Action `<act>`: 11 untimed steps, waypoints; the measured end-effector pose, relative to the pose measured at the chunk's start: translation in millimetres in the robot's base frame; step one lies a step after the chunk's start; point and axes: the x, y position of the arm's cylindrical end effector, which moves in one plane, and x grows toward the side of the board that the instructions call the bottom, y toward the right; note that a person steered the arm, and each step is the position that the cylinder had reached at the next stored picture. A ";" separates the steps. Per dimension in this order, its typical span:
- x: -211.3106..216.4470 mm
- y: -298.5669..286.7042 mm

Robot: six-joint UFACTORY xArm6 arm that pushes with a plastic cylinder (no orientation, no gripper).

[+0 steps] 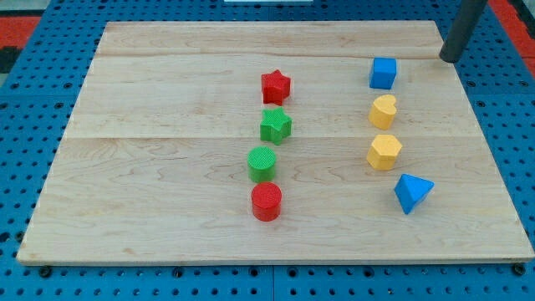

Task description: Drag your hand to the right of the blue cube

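The blue cube [383, 73] sits on the wooden board [167, 100] at the view's upper right. My tip [449, 60] is the lower end of a dark rod that comes in from the view's top right corner. It rests near the board's right edge, to the right of the blue cube and slightly above it, with a clear gap between them.
Below the blue cube lie a yellow heart [383, 110], a yellow hexagon [384, 152] and a blue triangle [412, 192]. In the middle stand a red star [275, 85], a green star [274, 125], a green cylinder [262, 163] and a red cylinder [267, 201].
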 end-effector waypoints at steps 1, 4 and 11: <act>0.2 0.0; 16.0 0.0; 58.6 1.4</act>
